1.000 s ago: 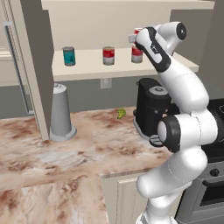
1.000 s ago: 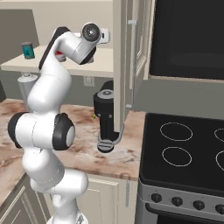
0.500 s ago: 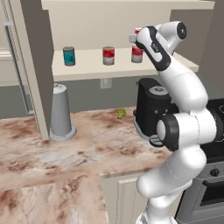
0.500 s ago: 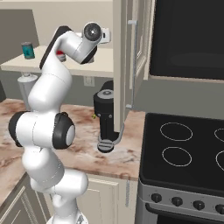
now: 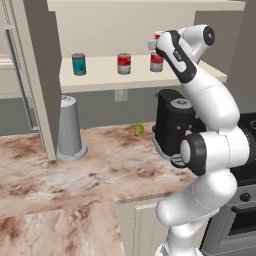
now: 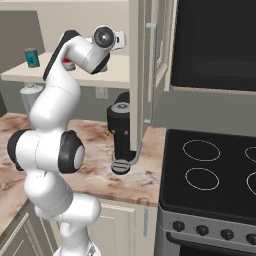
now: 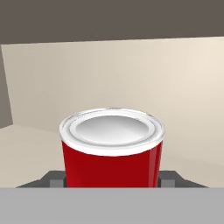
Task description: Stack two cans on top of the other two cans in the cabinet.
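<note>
We see no readable writing on any can; the labels are plain bands of colour. The all-red can (image 7: 111,148) has a pale silver rim and lid, and it sits clenched between the gripper (image 7: 111,180) fingers, which press its sides low down. In the left base view this can (image 5: 158,36) is held up in the cabinet (image 5: 140,75) opening, right above a red-and-silver can (image 5: 156,62) that stands on the shelf board near its right end; whether the two touch we cannot tell.

Along the same cream shelf board stand a second red-and-silver can (image 5: 124,63), about midway, and a teal can (image 5: 78,64) with a dark top towards the left end, each upright and well apart from the other. The teal can (image 6: 32,57) also shows at the left end of the shelf in the right base view.

Below, on the marbled counter (image 5: 100,175), a grey cone-shaped container (image 5: 69,129) stands near the back left, closed to our eye, so its contents stay hidden. A black coffee machine (image 5: 172,122) stands at the counter's right end, and a small green thing (image 5: 138,130) lies near the back wall between the two.
</note>
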{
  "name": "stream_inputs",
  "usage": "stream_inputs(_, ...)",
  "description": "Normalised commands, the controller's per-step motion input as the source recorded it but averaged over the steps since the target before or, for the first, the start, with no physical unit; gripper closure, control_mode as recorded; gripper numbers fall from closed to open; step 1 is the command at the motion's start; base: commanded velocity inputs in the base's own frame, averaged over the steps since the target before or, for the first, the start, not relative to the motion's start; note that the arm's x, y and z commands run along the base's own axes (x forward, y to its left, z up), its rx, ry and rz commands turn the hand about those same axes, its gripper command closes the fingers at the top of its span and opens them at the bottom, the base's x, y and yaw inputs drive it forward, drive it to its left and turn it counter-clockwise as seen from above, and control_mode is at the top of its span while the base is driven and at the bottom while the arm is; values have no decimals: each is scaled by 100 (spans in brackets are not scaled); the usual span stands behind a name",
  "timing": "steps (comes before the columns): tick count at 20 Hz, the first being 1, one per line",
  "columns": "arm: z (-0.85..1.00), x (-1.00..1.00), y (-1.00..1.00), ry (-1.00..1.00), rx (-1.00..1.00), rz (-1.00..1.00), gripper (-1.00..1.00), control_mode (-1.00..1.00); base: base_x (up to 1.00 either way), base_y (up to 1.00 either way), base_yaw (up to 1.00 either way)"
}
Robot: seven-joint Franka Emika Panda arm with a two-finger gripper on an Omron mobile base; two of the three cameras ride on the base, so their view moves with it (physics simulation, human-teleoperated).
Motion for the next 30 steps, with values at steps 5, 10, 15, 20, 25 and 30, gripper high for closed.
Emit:
stream_inputs(5,0,0,5,-2,-2,0,100,-100,0,0,0)
stream_inputs(10,0,0,2,0,0,0,100,-100,0,0,0)
stream_inputs(15,1,0,0,0,0,0,100,-100,0,0,0)
stream_inputs(20,1,0,2,0,0,0,100,-100,0,0,0)
stream_inputs(25,3,0,4,0,0,0,100,-100,0,0,0)
stream_inputs(30,5,-1,1,0,0,0,100,-100,0,0,0)
